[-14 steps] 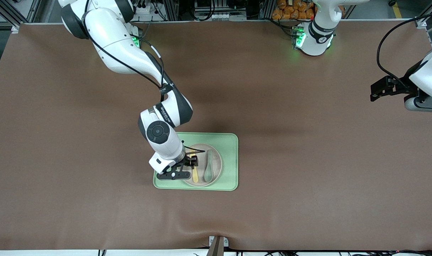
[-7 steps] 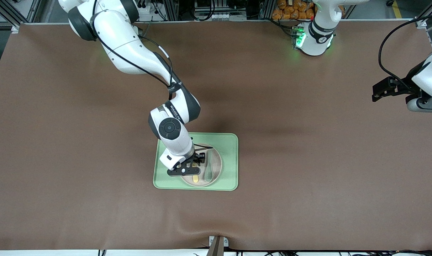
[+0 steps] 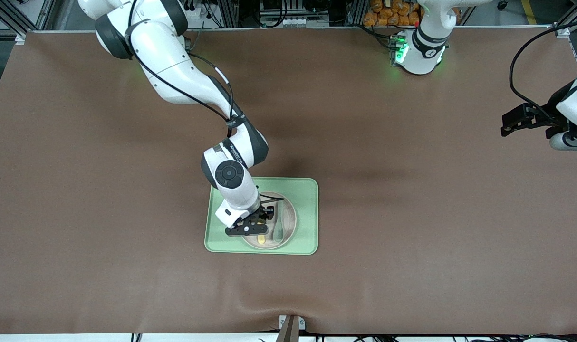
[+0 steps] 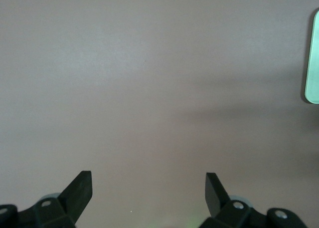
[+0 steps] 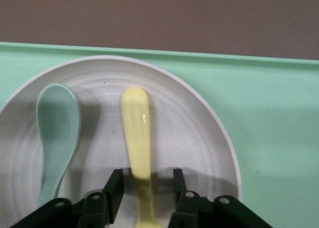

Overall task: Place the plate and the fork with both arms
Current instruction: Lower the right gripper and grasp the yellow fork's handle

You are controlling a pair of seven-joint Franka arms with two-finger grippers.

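Note:
The pale plate (image 3: 289,219) (image 5: 199,123) lies in the light-green tray (image 3: 308,191) (image 5: 271,113). On it lie the pale-yellow fork (image 3: 261,240) (image 5: 136,130) and, beside it, a teal spoon (image 3: 278,229) (image 5: 57,133). My right gripper (image 3: 261,224) (image 5: 148,180) is low over the plate, one finger on each side of the fork's handle with a narrow gap left at each side. My left gripper (image 3: 511,124) (image 4: 148,180) waits open over bare table at the left arm's end, holding nothing.
The brown table cover (image 3: 412,213) spreads wide around the tray. One edge of the tray (image 4: 314,58) shows in the left wrist view. A small bracket (image 3: 291,327) sits at the table edge nearest the front camera.
My right gripper shifted sideways from the plate's rim to over the fork, came down, and its fingers narrowed around the handle. The left arm drifted slightly outward.

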